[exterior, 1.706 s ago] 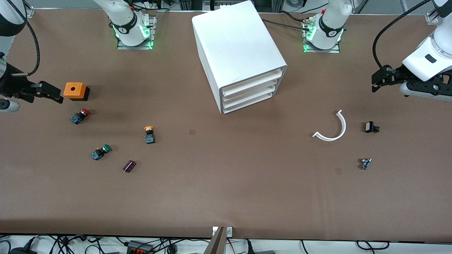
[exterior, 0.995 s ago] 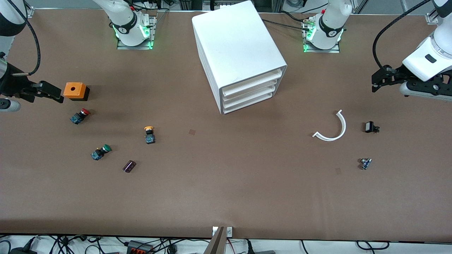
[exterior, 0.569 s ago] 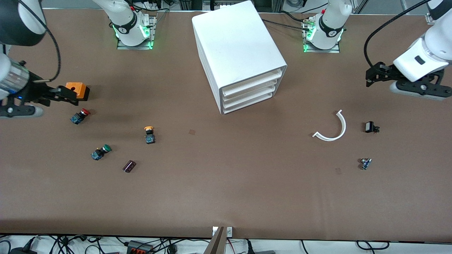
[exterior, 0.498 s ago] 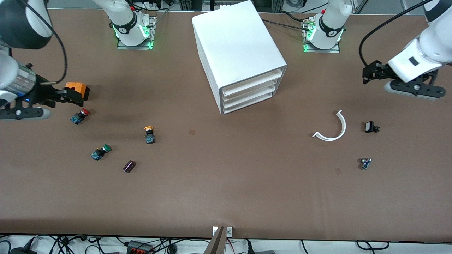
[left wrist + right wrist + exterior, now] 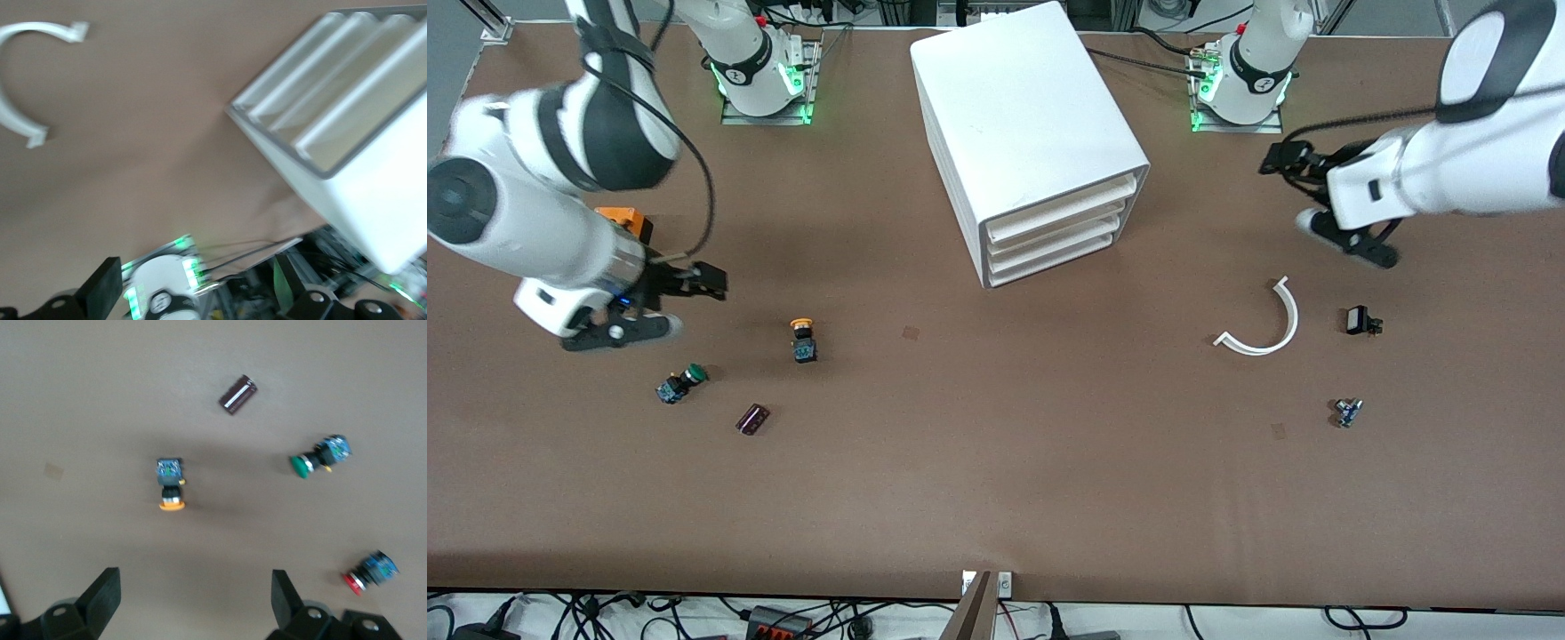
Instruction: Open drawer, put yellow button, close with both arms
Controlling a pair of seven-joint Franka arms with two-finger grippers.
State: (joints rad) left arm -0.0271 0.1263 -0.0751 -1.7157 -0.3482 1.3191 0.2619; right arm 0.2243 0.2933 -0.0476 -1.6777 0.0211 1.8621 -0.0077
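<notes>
Both arms have swung inward: right gripper (image 5: 710, 282), jaws apart, nears round yellow-capped button (image 5: 803, 340); left gripper (image 5: 1282, 160), jaws apart, heads for shut top white plastic drawer (image 5: 1063, 213).

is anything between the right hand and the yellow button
Nothing visible. The right hand, fingers open, is over bare table toward the right arm's end from the yellow button; the green button and dark part lie nearer the camera.
</notes>
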